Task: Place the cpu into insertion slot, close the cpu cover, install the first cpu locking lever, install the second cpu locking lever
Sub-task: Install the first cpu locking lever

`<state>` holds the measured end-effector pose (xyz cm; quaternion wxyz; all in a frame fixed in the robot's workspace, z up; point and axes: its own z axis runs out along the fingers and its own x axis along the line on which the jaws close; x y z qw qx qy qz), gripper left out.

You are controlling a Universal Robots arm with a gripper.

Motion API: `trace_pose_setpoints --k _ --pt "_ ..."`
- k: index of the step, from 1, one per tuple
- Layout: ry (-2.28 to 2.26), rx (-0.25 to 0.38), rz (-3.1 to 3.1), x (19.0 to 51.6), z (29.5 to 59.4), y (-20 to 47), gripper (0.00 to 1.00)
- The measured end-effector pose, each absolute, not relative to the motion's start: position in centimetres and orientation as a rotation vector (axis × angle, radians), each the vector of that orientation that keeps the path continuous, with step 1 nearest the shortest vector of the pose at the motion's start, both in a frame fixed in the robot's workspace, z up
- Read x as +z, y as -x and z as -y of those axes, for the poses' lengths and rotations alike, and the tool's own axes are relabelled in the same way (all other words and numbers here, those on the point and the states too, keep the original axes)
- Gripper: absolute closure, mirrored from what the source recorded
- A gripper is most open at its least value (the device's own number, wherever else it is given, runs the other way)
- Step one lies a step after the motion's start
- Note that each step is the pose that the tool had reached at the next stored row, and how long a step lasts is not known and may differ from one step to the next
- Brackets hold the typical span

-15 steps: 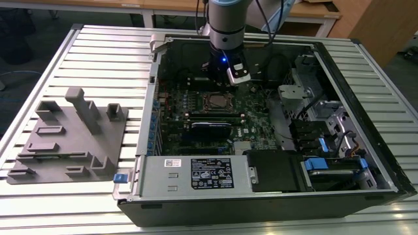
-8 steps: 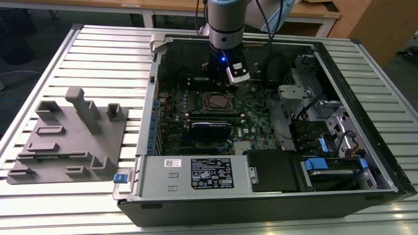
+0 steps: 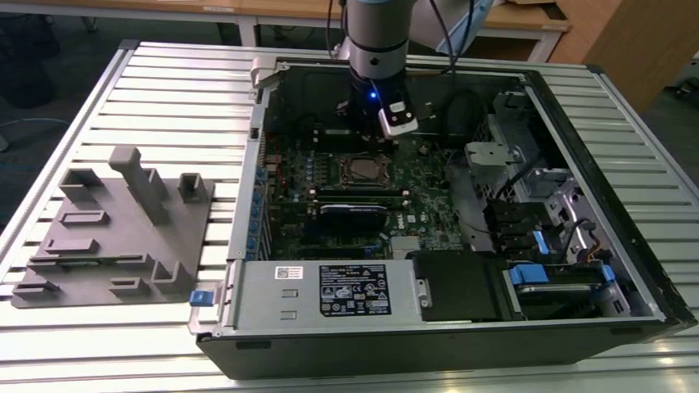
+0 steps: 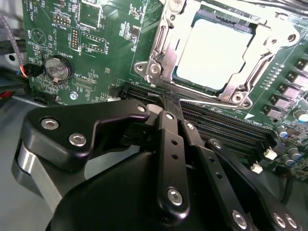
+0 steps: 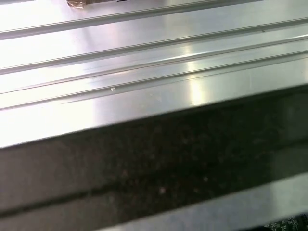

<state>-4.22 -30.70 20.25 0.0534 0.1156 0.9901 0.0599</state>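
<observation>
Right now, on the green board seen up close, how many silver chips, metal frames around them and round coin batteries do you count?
cpu: 1
cpu cover: 1
coin battery: 1
Total: 3

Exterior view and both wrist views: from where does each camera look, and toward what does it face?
Exterior view: high outside the computer case, facing down into it; the arm shows.
Second wrist view: behind the shut end effector, facing the cpu framed by the cpu cover.
First wrist view: on the arm, facing the slatted table and a dark edge.
Shared: the exterior and second wrist views share the cpu and the green motherboard.
</observation>
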Motion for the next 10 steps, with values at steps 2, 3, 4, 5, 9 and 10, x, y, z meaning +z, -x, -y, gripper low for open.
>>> trace_pose_setpoints --k 2,3,4,5,9,10 --pt "-0.357 0.182 -3.008 20.26 30.65 4.35 0.89" --pt "-0.360 0.181 -3.007 20.26 30.62 4.43 0.89" --pt "-0.364 0.181 -3.006 20.26 30.59 4.53 0.89" --pt "-0.368 0.181 -3.006 20.26 30.57 4.63 0.89" --pt "-0.378 0.181 -3.002 20.26 30.54 4.81 0.89" --pt "-0.379 0.181 -3.002 20.26 30.53 4.82 0.89"
